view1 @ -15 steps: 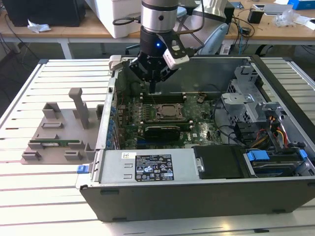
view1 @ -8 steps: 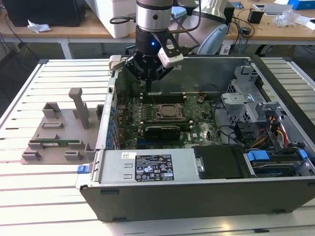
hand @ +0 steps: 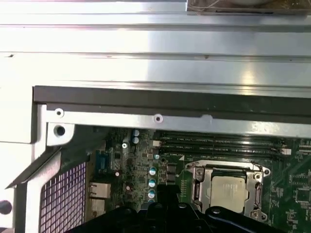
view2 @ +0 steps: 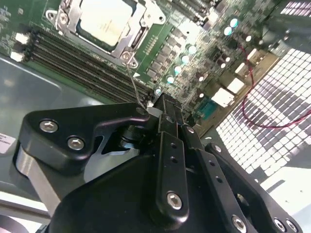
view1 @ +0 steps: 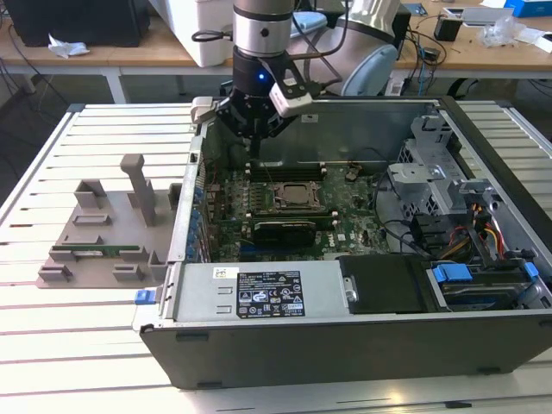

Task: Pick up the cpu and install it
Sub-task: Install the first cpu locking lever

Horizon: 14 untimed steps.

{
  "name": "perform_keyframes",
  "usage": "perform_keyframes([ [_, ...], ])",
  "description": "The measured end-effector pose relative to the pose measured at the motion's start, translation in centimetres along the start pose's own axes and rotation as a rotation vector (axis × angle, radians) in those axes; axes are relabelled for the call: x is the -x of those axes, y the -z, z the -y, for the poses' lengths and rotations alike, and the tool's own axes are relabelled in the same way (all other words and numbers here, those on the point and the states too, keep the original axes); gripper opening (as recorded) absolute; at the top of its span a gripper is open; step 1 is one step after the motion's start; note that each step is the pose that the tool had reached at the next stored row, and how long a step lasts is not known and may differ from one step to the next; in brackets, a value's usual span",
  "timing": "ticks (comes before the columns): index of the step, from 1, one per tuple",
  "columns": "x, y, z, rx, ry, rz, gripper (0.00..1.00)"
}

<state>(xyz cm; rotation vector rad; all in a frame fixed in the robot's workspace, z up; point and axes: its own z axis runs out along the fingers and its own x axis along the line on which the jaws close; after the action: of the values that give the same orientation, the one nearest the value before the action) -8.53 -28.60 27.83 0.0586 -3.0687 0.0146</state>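
An open computer case (view1: 362,345) lies on a slatted tabletop (view1: 52,345). The cpu (view1: 297,195) sits in its socket frame (hand: 252,187) on the green motherboard (view1: 345,228), near the middle. The robot's hand (view1: 256,142) hovers above the board's far-left part, fingers (view2: 167,126) clenched together on nothing. Risk: the frame looks unlatched, so a descending hand could knock the chip or nearby memory sticks (view2: 82,56).

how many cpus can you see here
1. The cpu sits in the socket frame on the motherboard, seen in both wrist views. Others may be hidden.
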Motion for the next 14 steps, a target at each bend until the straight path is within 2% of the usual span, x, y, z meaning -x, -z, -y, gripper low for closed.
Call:
perform_keyframes([
  [7, -0.06, -0.96, -0.83, 0.0, 0.0, 0.0, 0.11],
  [12, 0.02, -1.6, -1.02, 0.0, 0.0, 0.0, 0.11],
  [14, 0.29, -1.64, -1.01, -0.0001, 0.0, 0.0, 0.11],
])
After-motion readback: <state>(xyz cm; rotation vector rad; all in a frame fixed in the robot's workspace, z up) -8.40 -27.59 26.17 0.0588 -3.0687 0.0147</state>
